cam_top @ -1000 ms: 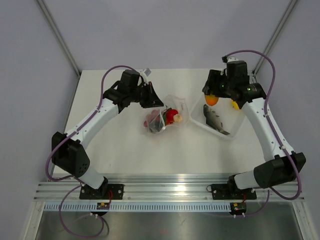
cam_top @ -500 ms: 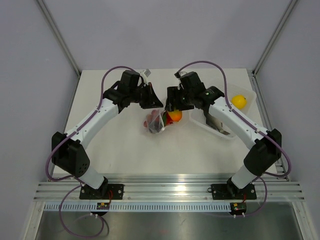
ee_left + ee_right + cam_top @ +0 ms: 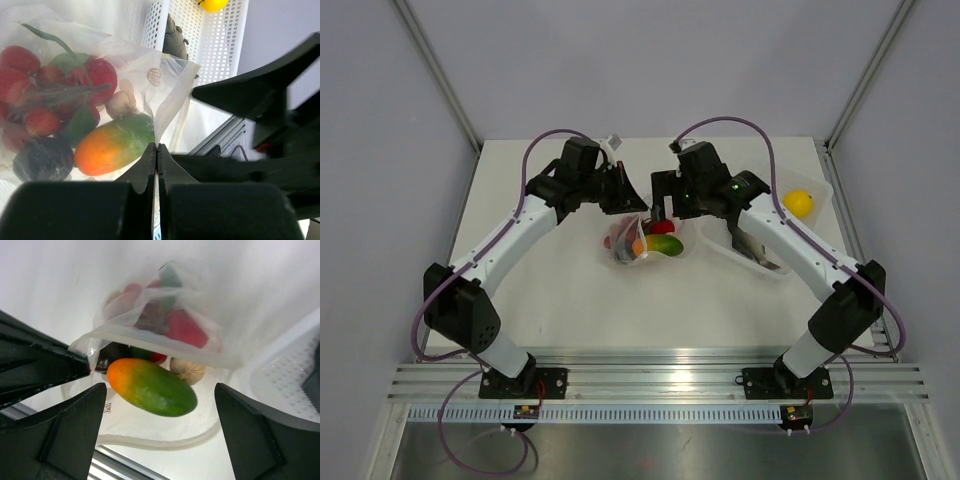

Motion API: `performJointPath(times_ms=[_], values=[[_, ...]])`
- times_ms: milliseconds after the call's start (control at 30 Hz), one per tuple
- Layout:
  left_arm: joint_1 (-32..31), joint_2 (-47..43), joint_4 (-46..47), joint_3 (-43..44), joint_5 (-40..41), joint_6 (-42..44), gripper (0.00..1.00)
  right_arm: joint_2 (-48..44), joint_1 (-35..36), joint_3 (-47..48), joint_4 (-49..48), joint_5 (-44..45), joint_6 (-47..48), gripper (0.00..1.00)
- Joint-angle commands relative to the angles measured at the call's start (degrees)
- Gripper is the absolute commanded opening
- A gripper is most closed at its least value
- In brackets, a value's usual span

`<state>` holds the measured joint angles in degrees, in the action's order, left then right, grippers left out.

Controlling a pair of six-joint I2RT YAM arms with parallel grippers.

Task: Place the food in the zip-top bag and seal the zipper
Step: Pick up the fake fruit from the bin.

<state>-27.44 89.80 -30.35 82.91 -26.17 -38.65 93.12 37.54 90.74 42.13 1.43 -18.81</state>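
Observation:
The zip-top bag lies at mid-table with red strawberries, a dark purple piece and a beige bulb inside. An orange-green mango lies free in its open mouth. The pale zipper curves along the near mouth edge. My left gripper is shut on the bag's upper edge and holds it up. Directly over the mango, my right gripper stands open, both fingers clear of it. A yellow lemon and a grey fish remain in the tub.
The rectangular plastic tub stands just right of the bag, near the table's right edge. The two grippers are close together over the bag mouth. An aluminium rail runs along the near edge.
My right arm swung from the tub to the bag carrying the mango, then opened; the mango now lies in the bag mouth. The left gripper kept its hold.

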Motion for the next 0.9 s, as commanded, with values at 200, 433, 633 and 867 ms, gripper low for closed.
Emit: performJointPath(times_ms=[200,433,633,867], values=[[-0.2,-0.9,1.4,2.4,-0.5,0.0,0.00,-10.0,-22.6,-5.5,2.0,8.7,-0.1,0.69],[-0.3,-1.0,0.9,2.8,0.2,1.1,0.00,3.3,-33.4,1.8,4.9,21.7,6.9,0.83],[-0.3,-1.8,-0.4,2.6,1.1,2.5,0.00,13.7,-37.1,7.4,3.8,23.9,9.0,0.99],[-0.3,-2.0,1.0,1.0,0.2,3.1,0.00,19.7,-41.1,10.2,1.0,24.4,11.0,0.99]])
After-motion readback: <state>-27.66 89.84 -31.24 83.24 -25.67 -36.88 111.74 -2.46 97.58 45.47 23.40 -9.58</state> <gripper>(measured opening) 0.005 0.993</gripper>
